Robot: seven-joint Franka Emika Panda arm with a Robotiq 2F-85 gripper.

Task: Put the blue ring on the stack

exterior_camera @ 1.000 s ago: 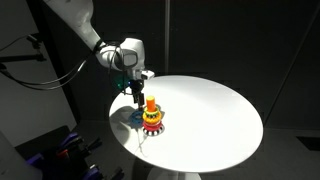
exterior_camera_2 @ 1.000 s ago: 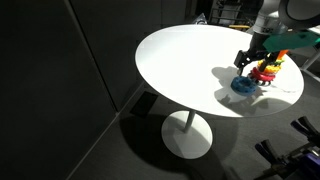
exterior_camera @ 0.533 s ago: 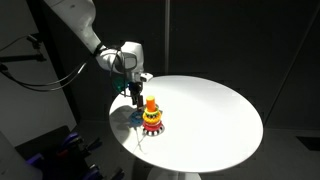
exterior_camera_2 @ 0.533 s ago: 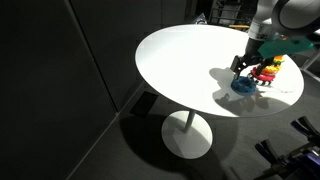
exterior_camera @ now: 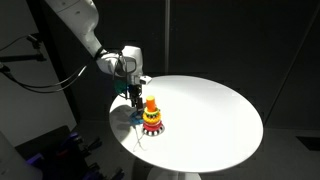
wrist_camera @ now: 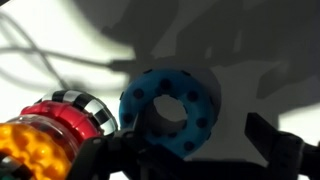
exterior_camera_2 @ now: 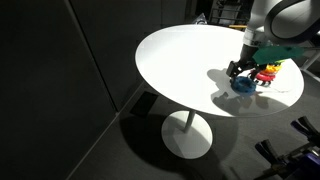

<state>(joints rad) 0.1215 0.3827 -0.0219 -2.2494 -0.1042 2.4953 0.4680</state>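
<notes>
Hovering over the blue ring, which lies flat on the table just beside the stack, the gripper is spread wide and empty, so the grasp seems in hand: next, descend astride the ring's rim and close.

Exterior views distant, sharing table, wrist view close over blue ring

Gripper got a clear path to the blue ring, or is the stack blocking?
Probably yes. The gripper hangs right above the blue ring, jaws open either side; the stack sits beside the ring, not over it.
</notes>
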